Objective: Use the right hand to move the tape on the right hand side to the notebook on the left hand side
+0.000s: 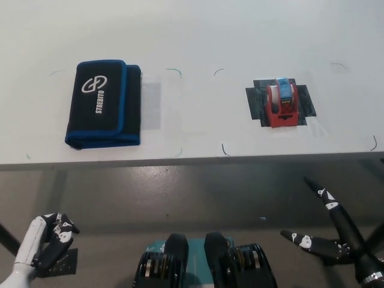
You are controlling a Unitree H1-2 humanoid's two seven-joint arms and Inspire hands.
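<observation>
We see the tape (282, 103) on the table (198, 48), far right of the notebook (103, 104). Below the table, our right hand (336, 231) is spread and empty; left hand (45, 243) curled, empty.

Bright, even light from above falls on the white table (198, 36); shadows are soft, the picture sharp, slightly grainy near the floor.

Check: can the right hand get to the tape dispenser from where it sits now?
Probably yes. The right hand is open, below the table edge on the tape's side. The red tape dispenser stands alone on a dark patch, with nothing between. The left hand rests low, far off.
</observation>
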